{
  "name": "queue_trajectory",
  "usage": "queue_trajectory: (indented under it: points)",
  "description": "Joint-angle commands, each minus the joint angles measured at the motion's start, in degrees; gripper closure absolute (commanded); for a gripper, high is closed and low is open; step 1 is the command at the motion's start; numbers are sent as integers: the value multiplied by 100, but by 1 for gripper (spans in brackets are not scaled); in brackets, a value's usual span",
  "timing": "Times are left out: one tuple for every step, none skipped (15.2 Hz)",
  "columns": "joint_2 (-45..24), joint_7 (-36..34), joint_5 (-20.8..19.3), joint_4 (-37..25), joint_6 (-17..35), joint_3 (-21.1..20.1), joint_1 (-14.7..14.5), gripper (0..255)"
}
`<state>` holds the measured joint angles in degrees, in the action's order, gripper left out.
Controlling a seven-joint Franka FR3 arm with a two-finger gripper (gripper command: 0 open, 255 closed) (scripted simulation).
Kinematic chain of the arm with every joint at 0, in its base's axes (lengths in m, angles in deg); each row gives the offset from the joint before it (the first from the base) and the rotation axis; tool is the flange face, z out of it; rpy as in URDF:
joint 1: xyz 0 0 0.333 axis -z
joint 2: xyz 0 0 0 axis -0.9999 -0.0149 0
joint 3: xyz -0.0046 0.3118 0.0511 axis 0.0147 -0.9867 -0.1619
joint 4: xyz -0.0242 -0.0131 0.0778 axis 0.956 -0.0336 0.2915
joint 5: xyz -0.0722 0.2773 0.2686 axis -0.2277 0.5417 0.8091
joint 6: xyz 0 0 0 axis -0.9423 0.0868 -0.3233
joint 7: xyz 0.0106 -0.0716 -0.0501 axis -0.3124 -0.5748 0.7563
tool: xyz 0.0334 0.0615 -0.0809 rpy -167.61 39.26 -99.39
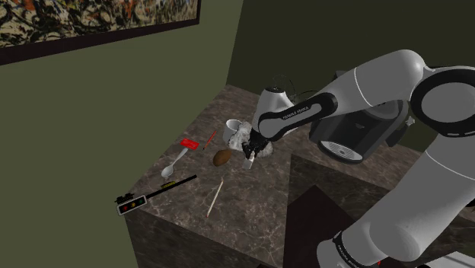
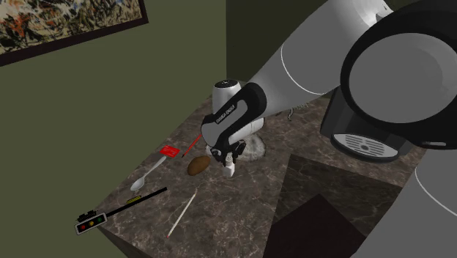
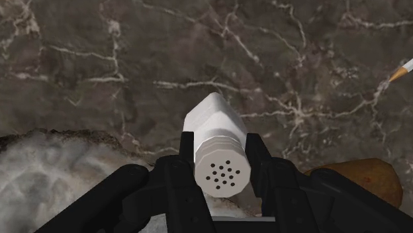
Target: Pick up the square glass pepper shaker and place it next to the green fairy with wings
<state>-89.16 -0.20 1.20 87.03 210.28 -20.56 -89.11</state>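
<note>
- Tool (image 3: 222, 157): both black fingers (image 3: 187, 165) press against the sides of the pepper shaker (image 3: 215, 132).
- Pepper shaker: plain white, square body, round cap with small holes facing the camera; held above the table (image 3: 132, 66).
- Table: dark marbled surface with pale veins.
- Pale grey mottled mass (image 3: 59, 165): beside the shaker, on the table.
- Brown rounded object (image 3: 370, 180): on the shaker's opposite side.
- Thin pale stick (image 3: 399, 70), orange-tipped: well apart from the shaker, beyond the brown object.

The white arm (image 1: 365, 84) arches from the shoulder view's lower right toward the middle, its wrist (image 1: 285, 114) bent steeply down. The black gripper (image 3: 222, 162) points downward, both fingers (image 3: 187, 175) pressed against the sides of the white pepper shaker (image 3: 213, 122), clasping it.
</note>
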Motion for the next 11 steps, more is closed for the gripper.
queue_trajectory:
  points:
    - [-1,0,0,0,0,0,0,255]
    - [-1,0,0,0,0,0,0,255]
    - [-2,-1,0,2,2,0,-1,255]
    - [63,7,9,-8,-72,-3,1,255]
    - [127,14,19,-19,-147,-5,2,255]
    - [188,21,27,-34,-222,-7,3,255]
    - [249,28,36,-49,-298,-9,4,255]
    - [309,35,44,-65,-373,-11,4,255]
    - [368,42,53,-82,-449,-12,5,255]
    - [426,48,60,-100,-525,-14,5,255]
    - [483,54,68,-120,-602,-15,6,255]
